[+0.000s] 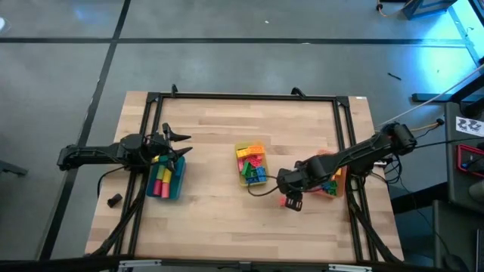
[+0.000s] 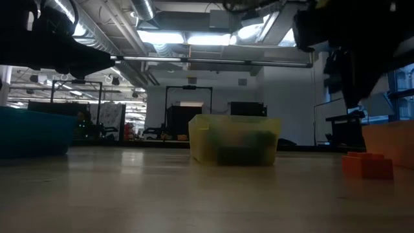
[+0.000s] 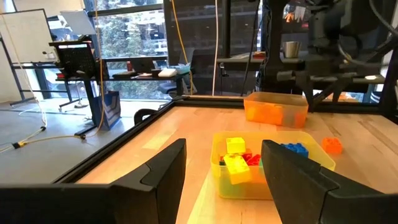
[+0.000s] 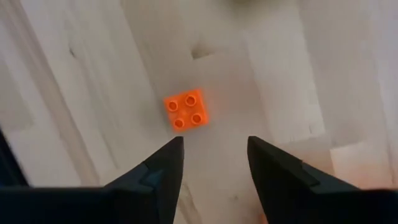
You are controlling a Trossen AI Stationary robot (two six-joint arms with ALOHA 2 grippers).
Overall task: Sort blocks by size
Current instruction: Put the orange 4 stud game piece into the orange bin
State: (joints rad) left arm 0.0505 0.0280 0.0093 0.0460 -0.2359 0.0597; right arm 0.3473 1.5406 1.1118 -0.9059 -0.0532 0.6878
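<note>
Right wrist view showed the right hand (image 4: 210,163) open and empty, hovering above an orange brick (image 4: 185,110) lying loose on the counter (image 4: 280,74). Advised: centre, descend, straddle squarely before closing.

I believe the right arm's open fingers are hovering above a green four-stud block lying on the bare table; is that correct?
Not quite: the block is orange, not green. The right wrist view shows it plainly, four studs up, lying on the bare table beneath the right gripper, whose fingers stand open and apart from it. The rest holds.
</note>
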